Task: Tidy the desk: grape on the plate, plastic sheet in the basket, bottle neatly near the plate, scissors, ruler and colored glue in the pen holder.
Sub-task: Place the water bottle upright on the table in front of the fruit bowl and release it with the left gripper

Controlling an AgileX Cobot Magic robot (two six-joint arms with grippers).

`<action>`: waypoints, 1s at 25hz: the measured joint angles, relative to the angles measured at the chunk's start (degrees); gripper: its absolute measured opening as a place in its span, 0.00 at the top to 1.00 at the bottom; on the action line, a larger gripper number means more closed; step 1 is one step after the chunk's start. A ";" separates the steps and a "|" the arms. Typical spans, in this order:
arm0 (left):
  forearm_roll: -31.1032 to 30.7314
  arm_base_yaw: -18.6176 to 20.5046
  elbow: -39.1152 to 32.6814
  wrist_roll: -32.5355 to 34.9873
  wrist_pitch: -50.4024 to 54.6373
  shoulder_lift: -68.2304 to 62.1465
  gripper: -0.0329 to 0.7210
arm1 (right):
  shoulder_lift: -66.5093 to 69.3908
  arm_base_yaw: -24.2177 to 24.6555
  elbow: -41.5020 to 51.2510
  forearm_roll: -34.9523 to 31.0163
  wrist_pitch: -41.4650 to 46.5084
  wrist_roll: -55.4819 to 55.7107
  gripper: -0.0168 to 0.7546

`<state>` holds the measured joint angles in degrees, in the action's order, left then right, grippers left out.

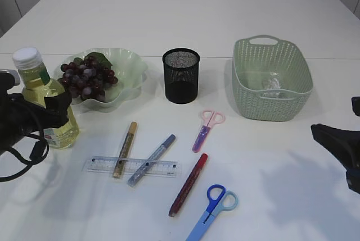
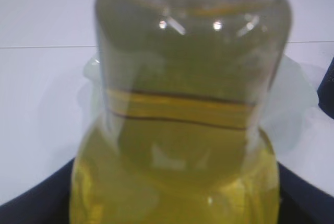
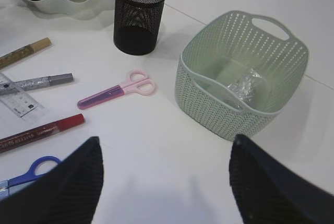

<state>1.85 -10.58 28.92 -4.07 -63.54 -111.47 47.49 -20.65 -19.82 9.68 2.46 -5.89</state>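
The left hand (image 1: 53,106) hung open around the bottle (image 1: 45,98) near the bench's left edge beside the plate (image 1: 132,67); the right hand (image 3: 164,182) hung open before the basket (image 3: 242,78)

Left hand (image 1: 53,106) is open wide above the table; right hand (image 3: 164,182) hovers, fingers spread.
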 joint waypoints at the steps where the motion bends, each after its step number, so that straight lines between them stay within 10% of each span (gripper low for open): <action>1: 0.00 0.00 0.00 0.00 0.24 0.34 0.22 | 0.00 0.00 0.00 0.00 0.01 0.00 0.22; 25: -1.11 0.00 0.00 0.00 -1.72 13.02 0.23 | 0.00 0.00 0.00 0.00 0.01 0.00 0.22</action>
<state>0.74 -10.58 28.92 -4.07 -65.26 -98.45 47.49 -20.65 -19.82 9.68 2.47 -5.89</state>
